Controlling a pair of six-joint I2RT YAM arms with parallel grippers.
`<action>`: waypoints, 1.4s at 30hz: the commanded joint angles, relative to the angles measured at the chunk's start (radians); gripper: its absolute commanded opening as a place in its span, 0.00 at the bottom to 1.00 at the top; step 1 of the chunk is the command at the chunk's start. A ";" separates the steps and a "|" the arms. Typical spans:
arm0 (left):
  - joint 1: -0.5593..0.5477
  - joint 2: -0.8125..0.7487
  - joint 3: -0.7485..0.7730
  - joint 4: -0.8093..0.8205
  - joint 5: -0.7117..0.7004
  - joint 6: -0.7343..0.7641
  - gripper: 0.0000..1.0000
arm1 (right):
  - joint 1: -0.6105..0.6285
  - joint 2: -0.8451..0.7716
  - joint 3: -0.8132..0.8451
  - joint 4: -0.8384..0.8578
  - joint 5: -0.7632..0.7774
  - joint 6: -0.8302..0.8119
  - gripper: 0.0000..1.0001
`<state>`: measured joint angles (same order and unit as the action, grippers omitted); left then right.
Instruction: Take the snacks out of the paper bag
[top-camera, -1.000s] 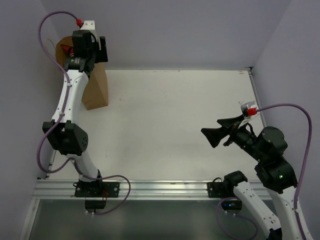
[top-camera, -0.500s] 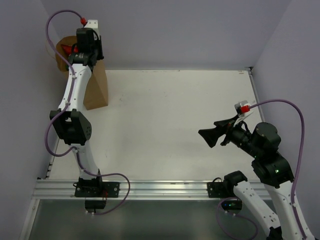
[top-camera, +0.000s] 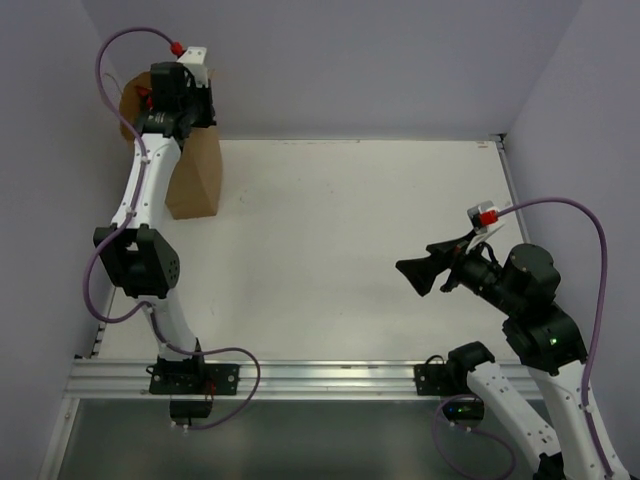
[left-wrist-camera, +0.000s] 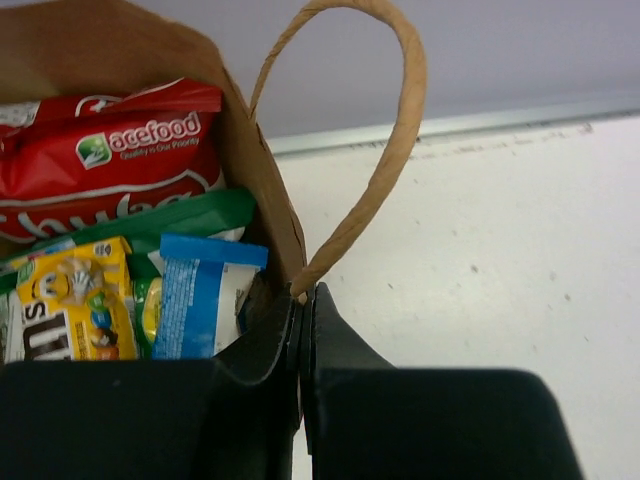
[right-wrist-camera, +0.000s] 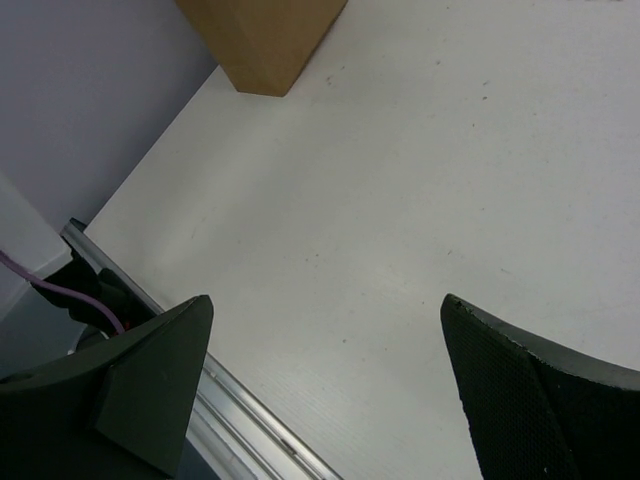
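The brown paper bag (top-camera: 196, 182) stands upright at the table's far left corner; its base also shows in the right wrist view (right-wrist-camera: 265, 40). My left gripper (left-wrist-camera: 303, 300) is over the bag's mouth, shut on the bag's rim where a twisted loop handle (left-wrist-camera: 385, 165) is attached. Inside lie the snacks: a red chip bag (left-wrist-camera: 110, 160), a green bag (left-wrist-camera: 190, 215), a yellow pack (left-wrist-camera: 75, 300) and a blue pack (left-wrist-camera: 200, 290). My right gripper (right-wrist-camera: 325, 300) hangs open above the table's right side (top-camera: 425, 270), holding nothing.
The white table (top-camera: 350, 230) is closed in by lavender walls at the left, back and right. An aluminium rail (top-camera: 300, 378) runs along the near edge and carries both arm bases. Purple cables loop off each arm.
My left gripper's jaws have closed on the bag's rim by the handle, and the left arm has shifted slightly. The right gripper drifted a little left, then stayed still and open.
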<state>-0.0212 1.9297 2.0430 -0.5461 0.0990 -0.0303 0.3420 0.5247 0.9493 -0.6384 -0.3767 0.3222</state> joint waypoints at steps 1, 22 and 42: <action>-0.048 -0.185 -0.075 0.015 0.174 0.009 0.00 | 0.003 -0.005 0.014 0.002 -0.030 0.012 0.99; -0.448 -0.679 -0.589 -0.169 0.217 0.047 0.24 | 0.003 0.015 0.062 0.014 -0.001 -0.025 0.99; -0.401 -0.739 -0.365 -0.086 -0.079 -0.002 0.89 | 0.003 0.017 0.071 -0.010 0.016 -0.029 0.99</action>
<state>-0.4599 1.1889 1.6466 -0.7170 0.1337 -0.0246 0.3424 0.5365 0.9890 -0.6437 -0.3759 0.3058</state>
